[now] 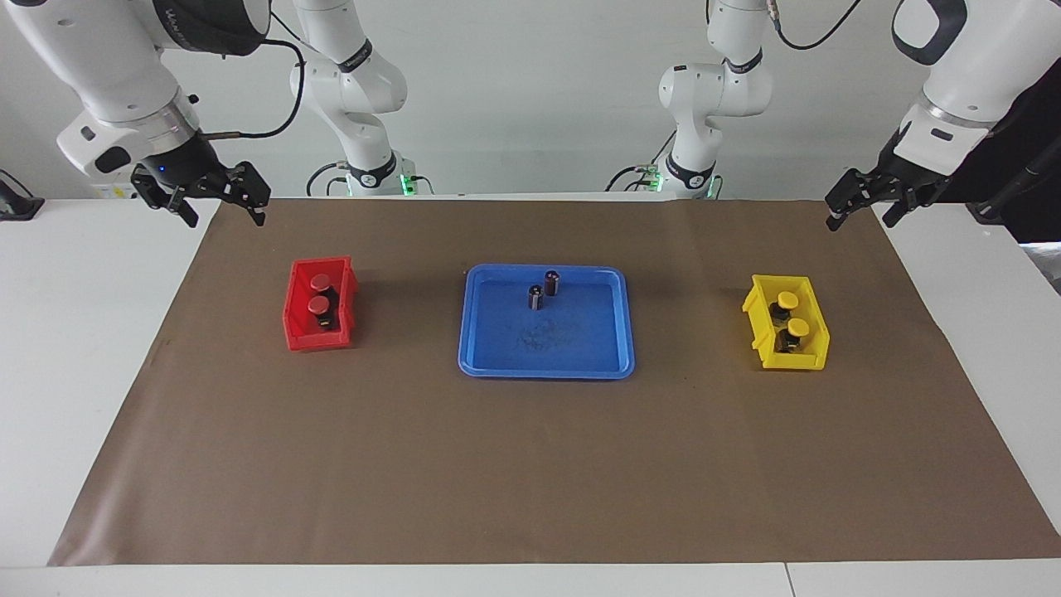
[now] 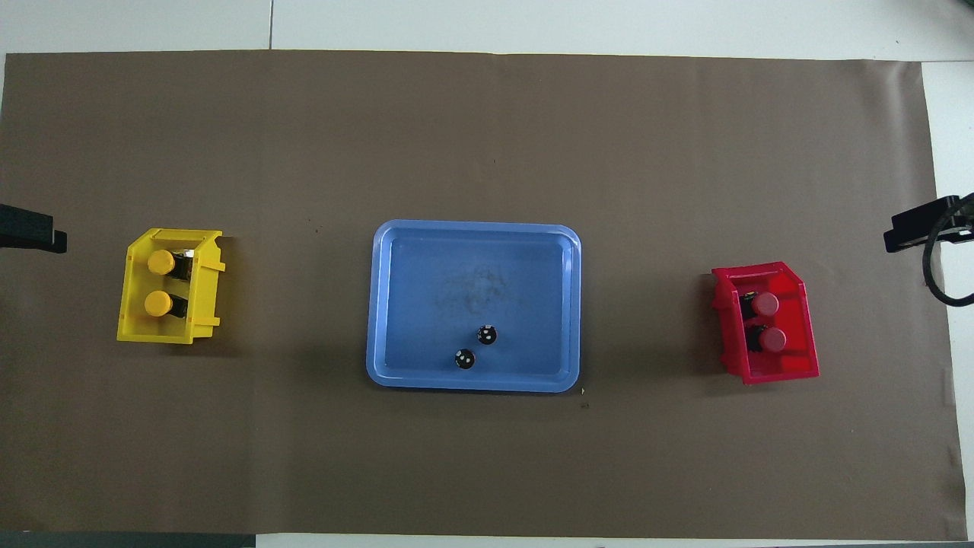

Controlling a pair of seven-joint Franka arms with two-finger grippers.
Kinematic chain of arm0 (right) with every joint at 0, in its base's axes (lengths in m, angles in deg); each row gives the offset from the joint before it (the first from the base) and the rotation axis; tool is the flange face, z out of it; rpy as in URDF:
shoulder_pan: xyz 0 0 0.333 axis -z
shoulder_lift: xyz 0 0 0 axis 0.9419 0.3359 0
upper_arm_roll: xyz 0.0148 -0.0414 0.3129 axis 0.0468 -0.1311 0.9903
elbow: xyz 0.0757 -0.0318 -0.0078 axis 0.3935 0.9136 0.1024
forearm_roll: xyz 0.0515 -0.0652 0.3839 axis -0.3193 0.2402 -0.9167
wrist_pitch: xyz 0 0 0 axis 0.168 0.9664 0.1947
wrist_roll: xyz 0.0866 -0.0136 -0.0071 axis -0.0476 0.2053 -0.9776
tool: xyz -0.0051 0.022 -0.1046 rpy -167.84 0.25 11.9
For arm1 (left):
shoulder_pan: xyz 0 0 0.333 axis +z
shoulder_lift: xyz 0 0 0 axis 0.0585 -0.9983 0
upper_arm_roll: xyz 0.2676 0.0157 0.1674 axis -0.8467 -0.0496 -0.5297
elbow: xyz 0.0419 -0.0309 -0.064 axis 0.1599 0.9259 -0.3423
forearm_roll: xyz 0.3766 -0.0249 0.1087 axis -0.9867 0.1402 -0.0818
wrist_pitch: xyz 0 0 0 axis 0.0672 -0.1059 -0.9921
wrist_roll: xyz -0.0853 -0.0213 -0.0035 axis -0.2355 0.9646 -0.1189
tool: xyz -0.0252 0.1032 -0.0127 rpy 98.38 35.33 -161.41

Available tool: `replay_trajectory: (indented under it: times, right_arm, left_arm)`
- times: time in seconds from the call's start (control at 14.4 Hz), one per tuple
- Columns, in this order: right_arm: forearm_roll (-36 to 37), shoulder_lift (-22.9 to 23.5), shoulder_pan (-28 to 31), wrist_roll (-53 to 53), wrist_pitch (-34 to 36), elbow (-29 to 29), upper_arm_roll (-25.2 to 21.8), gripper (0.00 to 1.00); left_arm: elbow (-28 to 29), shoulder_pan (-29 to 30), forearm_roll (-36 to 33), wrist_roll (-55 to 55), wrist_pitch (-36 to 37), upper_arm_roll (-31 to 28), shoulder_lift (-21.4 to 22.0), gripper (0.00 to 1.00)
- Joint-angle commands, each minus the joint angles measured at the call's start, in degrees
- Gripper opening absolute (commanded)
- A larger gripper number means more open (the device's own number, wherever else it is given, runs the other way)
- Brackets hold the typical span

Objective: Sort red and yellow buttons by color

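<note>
- Both jaws are wide open and hold nothing in the facing view; left gripper [image 1: 857, 206] and right gripper [image 1: 217, 199] hang over the brown mat's [image 1: 530, 464] corners; red buttons [image 1: 319, 295] sit in the red bin [image 1: 297, 298]; yellow buttons [image 1: 792, 313] in the yellow bin [image 1: 761, 308].
- From overhead, only two dark cylinders [image 2: 475, 346] stay in the blue tray [image 2: 377, 304]; grabbing those would spoil the sorting; lots of bare mat lies around each bin.

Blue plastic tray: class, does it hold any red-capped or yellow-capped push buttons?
No: the blue plastic tray holds only two dark capless cylinders.
</note>
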Motion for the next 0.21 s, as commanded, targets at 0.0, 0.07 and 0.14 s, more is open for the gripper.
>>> replay_trajectory:
  times: [0.0, 0.07, 0.14]
  right_arm:
    - [-0.1, -0.37, 0.26, 0.68, 1.07, -0.32, 0.12, 1.0]
    - [-0.1, -0.37, 0.26, 0.68, 1.07, -0.32, 0.12, 1.0]
    - [-0.1, -0.37, 0.26, 0.68, 1.07, -0.24, 0.12, 1.0]
  left_arm:
    - [-0.57, 0.58, 0.31, 0.87, 2.06, 0.76, 0.79, 1.0]
    - [-0.57, 0.58, 0.22, 0.87, 2.24, 1.45, 1.23, 1.0]
    - [-0.57, 0.58, 0.22, 0.87, 2.33, 1.72, 1.41, 1.0]
